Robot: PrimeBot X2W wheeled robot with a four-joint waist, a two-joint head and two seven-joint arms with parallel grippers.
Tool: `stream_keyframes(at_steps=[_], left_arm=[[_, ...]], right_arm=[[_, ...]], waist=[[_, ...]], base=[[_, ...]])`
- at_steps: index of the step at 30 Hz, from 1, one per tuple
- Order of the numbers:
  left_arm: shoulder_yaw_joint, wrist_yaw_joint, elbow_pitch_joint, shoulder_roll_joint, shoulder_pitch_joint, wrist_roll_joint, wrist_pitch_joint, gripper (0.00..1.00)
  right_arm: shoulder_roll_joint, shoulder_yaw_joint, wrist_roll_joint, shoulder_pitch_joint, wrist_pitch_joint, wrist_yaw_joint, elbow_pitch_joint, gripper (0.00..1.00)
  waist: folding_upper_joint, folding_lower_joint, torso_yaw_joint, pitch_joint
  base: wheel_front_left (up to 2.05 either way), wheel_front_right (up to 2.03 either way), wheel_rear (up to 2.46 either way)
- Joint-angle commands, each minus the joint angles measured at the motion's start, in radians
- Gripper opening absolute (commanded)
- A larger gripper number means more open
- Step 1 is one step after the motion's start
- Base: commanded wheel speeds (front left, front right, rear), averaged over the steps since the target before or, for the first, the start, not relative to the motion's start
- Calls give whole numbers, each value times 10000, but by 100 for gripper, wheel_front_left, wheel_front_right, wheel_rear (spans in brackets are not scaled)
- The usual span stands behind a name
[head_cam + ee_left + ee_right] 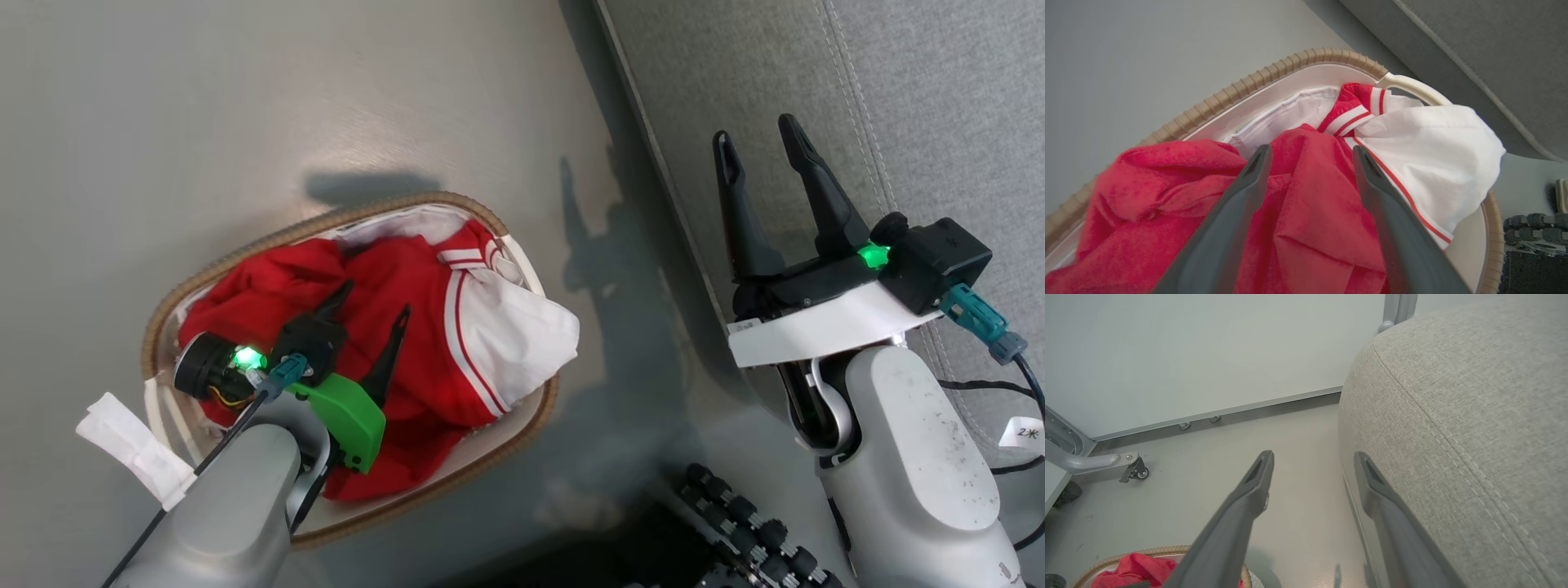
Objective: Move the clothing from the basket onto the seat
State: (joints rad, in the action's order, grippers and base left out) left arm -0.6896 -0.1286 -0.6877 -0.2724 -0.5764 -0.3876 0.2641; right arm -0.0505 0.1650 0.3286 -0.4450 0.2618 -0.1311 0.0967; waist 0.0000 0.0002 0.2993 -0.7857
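Fingers of your left gripper stand spread wide and hold nothing. They point down into the heap of clothing. In the left wrist view a fold of red fabric lies between the two tips, but nothing is pinched, and I cannot tell whether the tips touch the cloth. Your right gripper is spread just as wide and is also empty. It hangs over the near edge of the seat, well apart from the laundry.

All the clothing you can see sits in the basket. The plain red fabric lies under and around your left fingers, and the white-panelled piece spills over the rim on the side toward the seat. No red fabric lies on the part of the cushion in view.

My reading is that none of the transfer is done. The whole job is ahead of you: close on a garment, lift it clear of the rim, carry it across the strip of floor and lay it on the cushion. Then repeat until only the liner remains. You look poised for the first pick.
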Motion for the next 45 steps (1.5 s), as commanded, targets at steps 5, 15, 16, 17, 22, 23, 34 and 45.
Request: stream_keyframes(at_steps=[5, 15, 16, 17, 22, 23, 34, 45], left_arm=[[-726, -37, -702, -266, -644, -585, 6, 100], [-1778, -37, -1653, -197, -1148, -1517, 4, 100], [-1954, -37, -1646, -204, -1156, -1639, 6, 100], [-2088, -37, -1639, -212, -1155, -1764, 6, 100], [-2625, -37, -1411, -188, -988, -2203, 6, 0], [-2647, -37, -1369, -154, -922, -2247, 6, 0], [-2436, -37, -726, 296, 374, -2541, 6, 0], [-1218, -37, 1126, 876, 1972, -1637, 6, 0]], right_arm=[[-11, 11, 109, -15, 48, 6, -53, 100], [-19, 103, 152, -33, 50, 6, 44, 100], [-16, 118, 154, -50, 48, 6, 69, 100], [-16, 128, 143, -58, 48, 6, 85, 100], [-19, 81, -11, -32, 50, 6, 268, 100], [-17, 56, -42, 1, 48, 6, 303, 100], [-25, -288, -524, 669, 48, 6, 1009, 100], [-26, -892, -1073, 1701, 48, 6, 1541, 100]], waist=[[0, -2, 589, -840], [0, -2, 495, -939], [0, -2, 475, -894], [0, -2, 457, -852], [0, -2, 347, -324], [0, -2, 311, -164], [0, -2, -478, 2292], [0, -2, -1552, 4604]], base=[[0, 0, 0], [0, 0, 0], [0, 0, 0], [0, 0, 0], [0, 0, 0], [0, 0, 0], [0, 0, 0], [0, 0, 0]])
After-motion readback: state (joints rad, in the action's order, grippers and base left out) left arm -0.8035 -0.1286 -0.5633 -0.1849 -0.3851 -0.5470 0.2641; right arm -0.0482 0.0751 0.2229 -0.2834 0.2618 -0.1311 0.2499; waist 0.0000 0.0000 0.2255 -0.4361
